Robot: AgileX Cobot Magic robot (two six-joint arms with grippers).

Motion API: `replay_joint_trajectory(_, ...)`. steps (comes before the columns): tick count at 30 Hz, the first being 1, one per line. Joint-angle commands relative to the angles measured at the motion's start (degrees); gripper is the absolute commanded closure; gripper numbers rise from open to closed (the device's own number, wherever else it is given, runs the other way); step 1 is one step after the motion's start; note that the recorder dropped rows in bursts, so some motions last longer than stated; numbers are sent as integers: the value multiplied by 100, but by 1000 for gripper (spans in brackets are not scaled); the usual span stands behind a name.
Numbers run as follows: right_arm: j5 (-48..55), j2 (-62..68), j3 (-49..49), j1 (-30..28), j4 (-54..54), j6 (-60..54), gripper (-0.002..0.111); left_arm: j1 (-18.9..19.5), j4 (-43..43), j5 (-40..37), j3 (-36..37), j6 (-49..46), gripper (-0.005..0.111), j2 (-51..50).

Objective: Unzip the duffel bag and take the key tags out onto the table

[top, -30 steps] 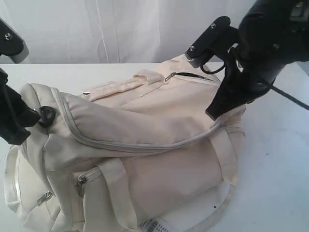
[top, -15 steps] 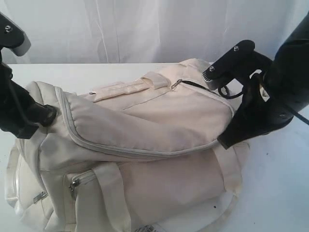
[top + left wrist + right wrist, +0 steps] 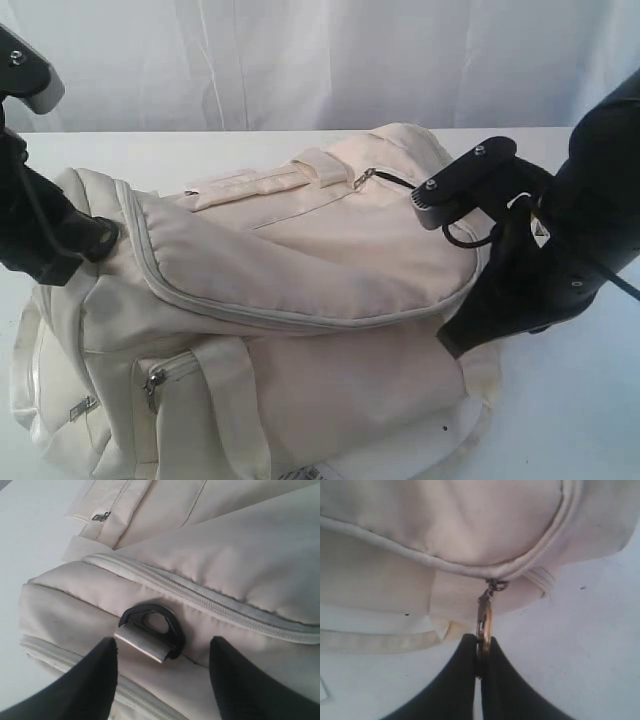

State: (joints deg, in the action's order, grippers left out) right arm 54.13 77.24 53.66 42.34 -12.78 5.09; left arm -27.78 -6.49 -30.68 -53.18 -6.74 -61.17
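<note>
- The right gripper [image 3: 481, 652] has its fingers pressed together on the metal zip pull [image 3: 484, 620], pinching it edge-on at the right end of the bag [image 3: 300, 240].
- Over the last second this gripper has dropped from near the top of that end to partway down beside it, still well above the table [image 3: 580, 400]. The pull has come down with it.
- The main zip [image 3: 250, 312] runs in a long curve under the top flap, and its visible length looks closed. So I judge that the drop has only carried the pull round the end of the bag and has not opened much yet.
- The left gripper [image 3: 162, 642] is spread, one finger on each side of the dark ring [image 3: 150, 630] at the other end of the bag, and it grips nothing.
- In the same second it has barely moved, and the bag has shifted a little on the table. Closing on the ring would likely brace the bag against the right arm's pull.
- The key tags are not in sight in any view. They are probably inside the bag, so taking them out has to wait until the zip is open.
</note>
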Motion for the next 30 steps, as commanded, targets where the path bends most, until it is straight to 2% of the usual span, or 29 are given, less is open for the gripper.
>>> replay_joint_trajectory(1,80,-46,-37,-14,508,-382,108,16,129,-18,38,33,48,52)
replay_joint_trajectory(30,-388,-33,-179,-14,3561,-2500,108,16,151,-18,38,33,48,52)
